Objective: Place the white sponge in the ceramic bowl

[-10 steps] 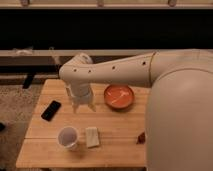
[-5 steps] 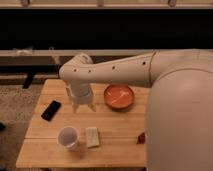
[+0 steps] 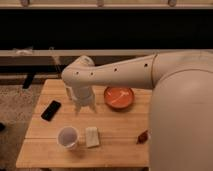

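The white sponge (image 3: 92, 136) lies flat on the wooden table (image 3: 117, 122), just right of the white cup (image 3: 67, 137). The orange-red ceramic bowl (image 3: 119, 97) with pale marks inside sits at the table's back, right of centre. My gripper (image 3: 85, 108) hangs from the white arm above the table's middle, left of the bowl and behind the sponge, well above it. It holds nothing that I can see.
A black phone (image 3: 51, 110) lies on the table's left side. A small dark red object (image 3: 143, 136) sits near the right edge, partly hidden by my arm. A dark shelf unit stands behind the table. Carpet lies to the left.
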